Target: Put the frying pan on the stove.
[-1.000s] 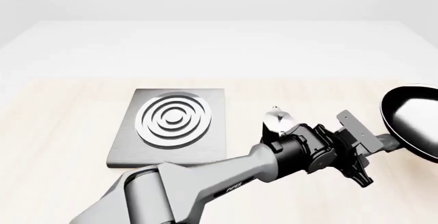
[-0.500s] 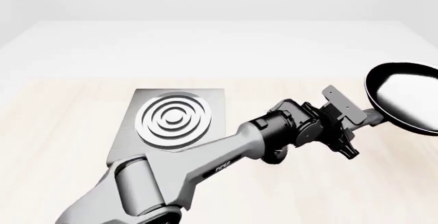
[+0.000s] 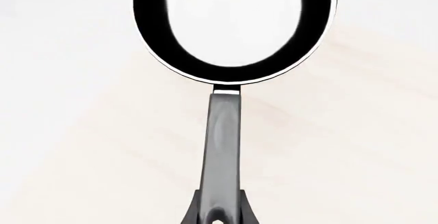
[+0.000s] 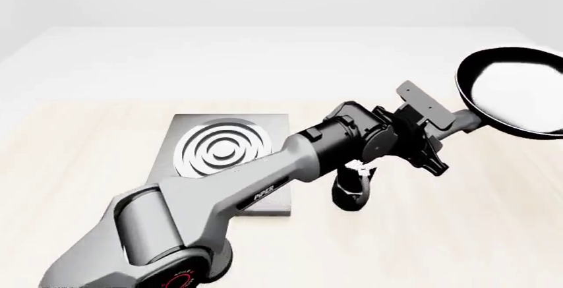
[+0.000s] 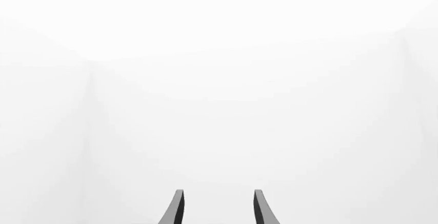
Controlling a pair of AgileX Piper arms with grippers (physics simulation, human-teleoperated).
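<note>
**Pan held aloft, off to the right of the stove**

Left wrist view: the left gripper (image 3: 219,215) is clamped on the slotted end of the frying pan (image 3: 231,29)'s long dark grey handle. The pan is round, shallow, black-rimmed, with a glossy pale inside.

Front view: the left arm reaches across to the right, holding the pan (image 4: 515,90) above the table (image 4: 457,235), well apart from the stove (image 4: 224,163), a flat grey slab with concentric silver rings.

Right wrist view: the right gripper (image 5: 216,207) has fingers apart, holding nothing, against a blank white background.
</note>
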